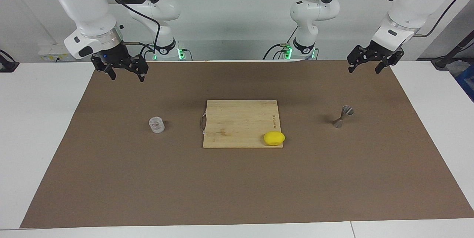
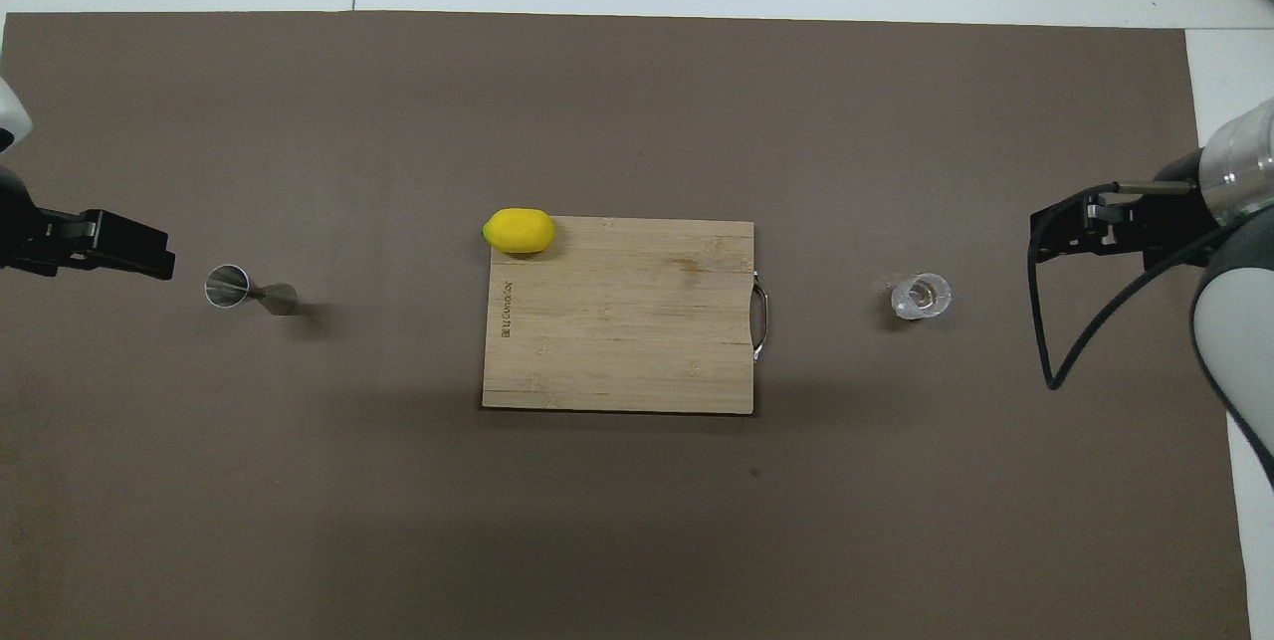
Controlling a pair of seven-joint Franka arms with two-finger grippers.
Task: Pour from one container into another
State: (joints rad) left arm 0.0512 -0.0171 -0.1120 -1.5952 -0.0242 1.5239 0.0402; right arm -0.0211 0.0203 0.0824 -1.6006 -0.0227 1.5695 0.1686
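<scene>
A small clear cup [image 1: 156,124] stands on the brown mat toward the right arm's end of the table, also seen in the overhead view [image 2: 921,296]. A silver hourglass-shaped metal jigger [image 1: 342,117] stands upright on the mat toward the left arm's end, its open top showing in the overhead view [image 2: 251,290]. My right gripper [image 1: 126,77] hangs open and empty in the air over the mat's edge at the cup's end. At the jigger's end my left gripper [image 1: 364,70] hangs over the mat's edge, open as well, holding nothing.
A wooden cutting board [image 1: 237,119] with a metal handle lies in the middle of the mat [image 1: 237,186], between cup and jigger. A yellow lemon [image 1: 274,138] rests on the board's corner farthest from the robots, on the jigger's side.
</scene>
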